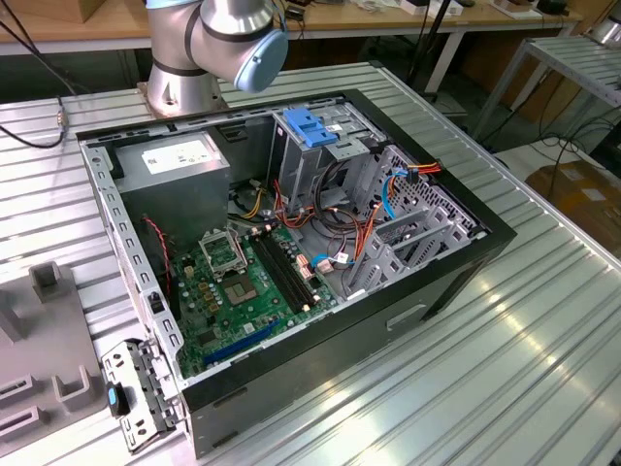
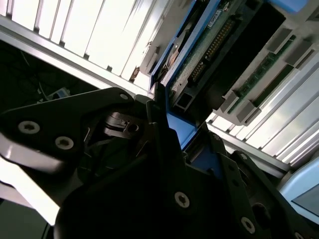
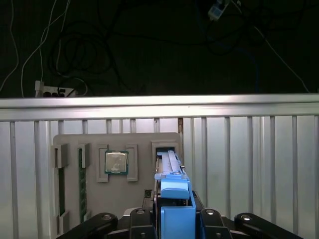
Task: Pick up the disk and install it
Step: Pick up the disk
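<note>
The hand [image 3: 174, 218] is clenched on the disk [image 3: 171, 172], with black fingers [image 3: 141, 215] on either side of its blue rail in the first wrist view. The disk is edge-on at a slot of the grey tray [image 3: 139, 142], beside a chip [image 3: 116, 163]. Whether it still sits in the slot is unclear. In the exterior view the tray, cut off by the frame, lies at 8 o'clock from the open case [image 1: 291, 243] on the worktop [image 1: 485, 369].

Far side of the scene, exterior view: my arm [image 1: 218, 37] is built of stout silver-grey joints, one closed by a round pale-blue cap [image 1: 262, 53], on a round metal base [image 1: 175, 92]. In the second wrist view my gripper [image 2: 182, 137] is matt black, its broad angular plates and linkages studded with bright silver screws [image 2: 28, 127]. The same round-headed screws dot its black shoulders in the first wrist view.
</note>
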Robot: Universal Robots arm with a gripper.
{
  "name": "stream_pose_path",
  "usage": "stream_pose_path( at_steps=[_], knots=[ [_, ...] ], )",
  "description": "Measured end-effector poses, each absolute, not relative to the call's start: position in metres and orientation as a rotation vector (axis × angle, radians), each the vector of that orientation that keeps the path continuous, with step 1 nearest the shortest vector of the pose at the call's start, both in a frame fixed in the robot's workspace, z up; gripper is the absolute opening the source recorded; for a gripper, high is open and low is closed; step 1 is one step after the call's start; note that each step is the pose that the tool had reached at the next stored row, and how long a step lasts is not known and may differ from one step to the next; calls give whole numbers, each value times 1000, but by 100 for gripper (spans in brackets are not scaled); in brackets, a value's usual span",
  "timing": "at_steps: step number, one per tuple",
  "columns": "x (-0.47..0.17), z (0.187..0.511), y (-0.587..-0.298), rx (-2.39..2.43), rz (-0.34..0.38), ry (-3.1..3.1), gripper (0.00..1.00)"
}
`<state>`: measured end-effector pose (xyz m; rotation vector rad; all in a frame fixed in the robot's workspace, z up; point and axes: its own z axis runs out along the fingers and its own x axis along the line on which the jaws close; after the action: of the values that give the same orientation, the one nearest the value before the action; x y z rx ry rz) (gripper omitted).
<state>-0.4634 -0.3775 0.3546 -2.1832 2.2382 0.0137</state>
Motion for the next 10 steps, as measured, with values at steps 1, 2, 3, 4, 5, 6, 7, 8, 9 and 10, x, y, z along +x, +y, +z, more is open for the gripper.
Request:
stream_pose_path(
  at_steps=[1,2,3,4,5,6,7,8,9,10],
  knots=[
    [-463,360,-377,-2183,14,2238,37],
    [-463,363,-378,-2183,14,2238,37],
    [-463,365,-377,-2183,14,2238,37],
    [-463,369,-378,-2183,14,2238,37],
    [-463,373,-377,-2183,14,2238,37],
    [-463,376,-378,-2183,14,2238,37],
    [-463,379,-377,-2183,14,2238,37],
    [-463,380,-378,-2183,14,2238,37],
    [-463,383,-377,-2183,14,2238,37],
    [-463,385,-378,-2183,14,2238,37]
  ],
)
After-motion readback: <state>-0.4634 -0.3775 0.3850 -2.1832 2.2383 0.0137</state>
